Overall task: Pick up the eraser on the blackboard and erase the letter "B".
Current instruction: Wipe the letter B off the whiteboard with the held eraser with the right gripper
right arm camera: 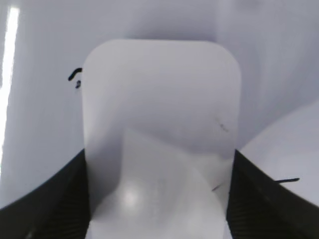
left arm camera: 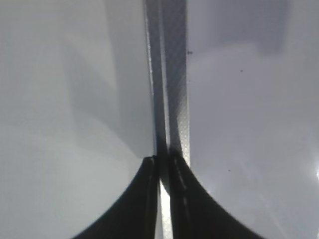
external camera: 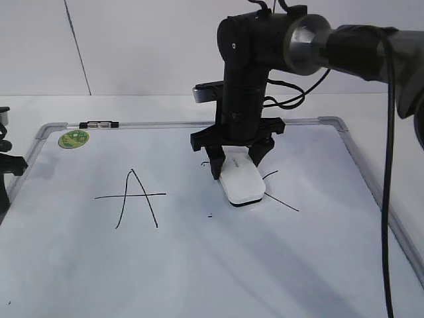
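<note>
The white eraser (external camera: 242, 182) lies flat on the blackboard (external camera: 199, 265), a white board with a grey frame, near its middle. My right gripper (external camera: 240, 162) is shut on the eraser, one jaw on each long side; the right wrist view shows the eraser (right arm camera: 159, 109) between the black jaws (right arm camera: 159, 164). No whole letter "B" shows; only a small black mark (external camera: 204, 161) and a dot (external camera: 210, 215) lie beside the eraser, and the mark also shows in the right wrist view (right arm camera: 75, 74). My left gripper (left arm camera: 164, 162) is shut and empty over the board's frame (left arm camera: 172, 74).
The letter "A" (external camera: 134, 195) is drawn left of the eraser. Thin strokes of another letter (external camera: 283, 202) show to its right. A green sticker (external camera: 73, 138) and a small marker (external camera: 99, 124) sit at the board's far left corner. The left arm (external camera: 6, 165) stands at the left edge.
</note>
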Controlling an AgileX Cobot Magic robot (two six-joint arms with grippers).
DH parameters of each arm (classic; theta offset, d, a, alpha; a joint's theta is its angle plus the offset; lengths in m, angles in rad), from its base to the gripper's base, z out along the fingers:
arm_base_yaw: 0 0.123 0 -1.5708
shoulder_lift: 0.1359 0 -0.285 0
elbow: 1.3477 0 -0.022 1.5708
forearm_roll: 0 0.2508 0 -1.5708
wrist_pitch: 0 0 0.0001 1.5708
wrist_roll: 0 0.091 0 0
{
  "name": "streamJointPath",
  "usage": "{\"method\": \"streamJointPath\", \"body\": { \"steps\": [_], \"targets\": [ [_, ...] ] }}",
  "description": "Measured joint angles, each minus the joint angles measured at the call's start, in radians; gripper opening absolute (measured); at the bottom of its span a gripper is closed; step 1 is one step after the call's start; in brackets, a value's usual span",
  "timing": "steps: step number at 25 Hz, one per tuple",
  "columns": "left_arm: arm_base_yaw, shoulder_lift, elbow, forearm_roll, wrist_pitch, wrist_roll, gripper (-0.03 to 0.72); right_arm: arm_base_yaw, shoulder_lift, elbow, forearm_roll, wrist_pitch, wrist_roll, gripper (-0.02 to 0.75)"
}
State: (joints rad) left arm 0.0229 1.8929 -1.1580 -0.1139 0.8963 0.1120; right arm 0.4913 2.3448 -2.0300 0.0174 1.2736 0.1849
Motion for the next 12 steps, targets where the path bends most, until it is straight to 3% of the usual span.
{"method": "streamJointPath", "body": {
  "steps": [12],
  "targets": [
    [0.000, 0.000, 0.000, 0.006, 0.026, -0.002, 0.029, 0.102, 0.013, -0.008, -0.046, -0.014, -0.052, 0.550]
  ]
}}
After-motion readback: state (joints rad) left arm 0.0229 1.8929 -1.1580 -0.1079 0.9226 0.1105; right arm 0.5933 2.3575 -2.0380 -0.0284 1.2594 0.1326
